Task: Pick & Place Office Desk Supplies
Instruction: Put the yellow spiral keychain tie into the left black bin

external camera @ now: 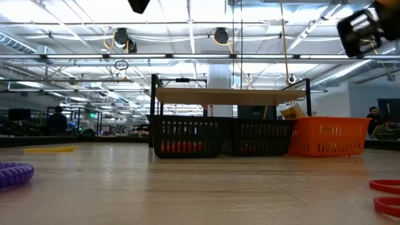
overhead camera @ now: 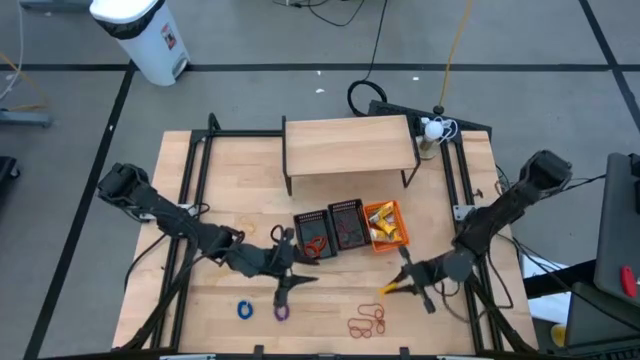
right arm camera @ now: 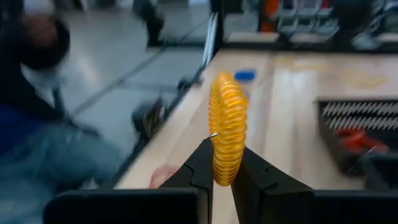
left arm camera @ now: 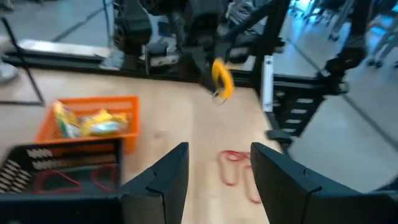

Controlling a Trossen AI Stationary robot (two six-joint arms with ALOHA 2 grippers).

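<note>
Office desk supplies are lying scattered across the wooden table (overhead camera: 210, 300) you are working over, and one of them, a yellow coiled spring band (right arm camera: 227, 127), is sitting pinched upright between the pressed-together fingers of your right gripper (overhead camera: 400, 287), lower right of centre in the high view. The left wrist view is catching that same yellow coil (left arm camera: 222, 77) hanging under the far arm, clear of the tabletop. Your left gripper (overhead camera: 283, 291) is hovering well above the table at the centre of the high view with its fingers (left arm camera: 163, 180) spread apart and nothing between them; through the gap you are looking at red elastic loops (left arm camera: 236, 168) lying flat on the wood. In the high view those red loops (overhead camera: 366, 321) are lying near the bottom edge, between the two grippers, while a purple coil (overhead camera: 281, 312) is resting just beside the left gripper's tips and a blue coil (overhead camera: 243, 310) is lying a little further left. Three small baskets are standing in a row at the middle of the table: a black one holding red loops (overhead camera: 313, 233), a second black one (overhead camera: 346, 224) touching it, and an orange basket (overhead camera: 386, 224) holding yellow pieces. A raised wooden shelf (overhead camera: 348, 146) is standing behind them.
</note>
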